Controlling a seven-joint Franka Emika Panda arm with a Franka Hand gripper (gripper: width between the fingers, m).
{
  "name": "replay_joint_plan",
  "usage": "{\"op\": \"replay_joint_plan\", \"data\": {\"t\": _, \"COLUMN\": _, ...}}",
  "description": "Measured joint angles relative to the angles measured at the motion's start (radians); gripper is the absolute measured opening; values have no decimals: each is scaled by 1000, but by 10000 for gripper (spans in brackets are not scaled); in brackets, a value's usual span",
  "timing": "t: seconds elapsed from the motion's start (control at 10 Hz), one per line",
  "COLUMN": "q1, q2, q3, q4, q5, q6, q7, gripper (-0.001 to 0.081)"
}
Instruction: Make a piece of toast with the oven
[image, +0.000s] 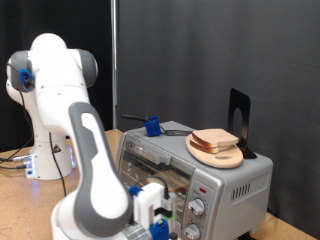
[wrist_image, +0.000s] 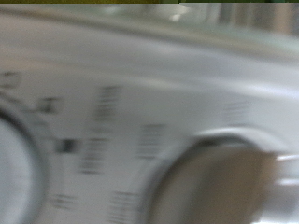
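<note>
Pincer (image: 160, 222), grip unclear, at oven (image: 232, 180) knobs (image: 197, 208); toast (image: 214, 139) lies above.

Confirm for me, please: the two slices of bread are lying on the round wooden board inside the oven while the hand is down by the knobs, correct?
Not quite: the exterior view shows the two slices of bread on the round wooden board on top of the oven, not inside. The hand is indeed by the knobs.
</note>
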Motion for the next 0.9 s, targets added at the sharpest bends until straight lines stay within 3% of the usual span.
{"op": "replay_joint_plan", "data": {"t": 0.2, "q1": -50, "q2": -28, "q3": 0, "q4": -18, "q5": 34, "q6": -65, "q7": -38, "gripper": 682}}
{"op": "replay_joint_plan", "data": {"t": 0.4, "q1": -77, "q2": -72, "q3": 1, "q4": -66, "q5": 60, "q6": -73, "q7": -57, "gripper": 682}}
{"op": "replay_joint_plan", "data": {"t": 0.9, "q1": -60, "q2": -35, "q3": 10, "q4": -34, "q5": 81, "q6": -8, "q7": -30, "gripper": 682}}
